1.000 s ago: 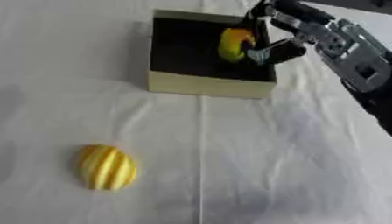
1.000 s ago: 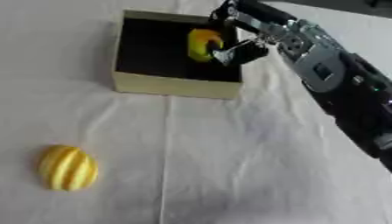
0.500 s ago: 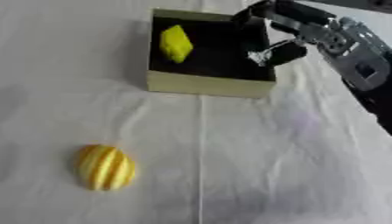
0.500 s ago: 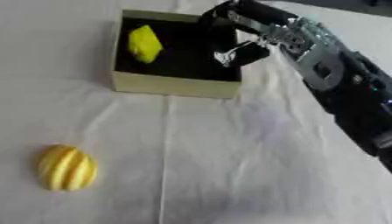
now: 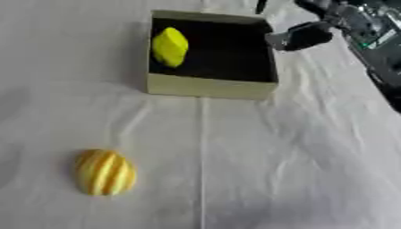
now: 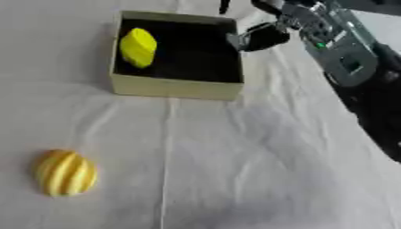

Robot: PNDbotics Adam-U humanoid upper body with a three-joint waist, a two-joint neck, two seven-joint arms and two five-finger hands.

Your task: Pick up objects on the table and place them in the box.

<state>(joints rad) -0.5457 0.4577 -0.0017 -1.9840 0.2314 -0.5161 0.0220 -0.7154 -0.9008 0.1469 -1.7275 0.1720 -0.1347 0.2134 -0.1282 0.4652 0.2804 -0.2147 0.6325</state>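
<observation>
At the upper right, the right hand (image 6: 270,33) hangs just beside the right wall of the box (image 5: 207,86), with its fingers released and nothing between them. Its arm runs down along the right edge. Inside the box, a yellow object (image 5: 169,46) lies against the left wall on the dark bottom. Well apart from the box, a yellow ribbed object (image 5: 104,172) rests on the white surface (image 5: 282,170) at the lower left.
</observation>
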